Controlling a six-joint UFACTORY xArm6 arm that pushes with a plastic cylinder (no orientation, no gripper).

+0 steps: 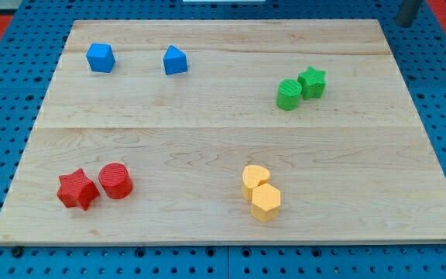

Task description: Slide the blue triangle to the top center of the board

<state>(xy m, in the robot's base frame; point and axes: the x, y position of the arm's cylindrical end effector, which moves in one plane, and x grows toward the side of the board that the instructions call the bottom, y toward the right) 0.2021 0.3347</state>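
The blue triangle lies near the top of the wooden board, left of centre. A blue cube lies to its left, apart from it. My tip shows at the view's top right corner, just off the board's top right edge. It is far to the right of the blue triangle and touches no block.
A green cylinder and a green star touch at the upper right. A red star and a red cylinder sit at the lower left. A yellow heart and a yellow hexagon sit at the bottom centre.
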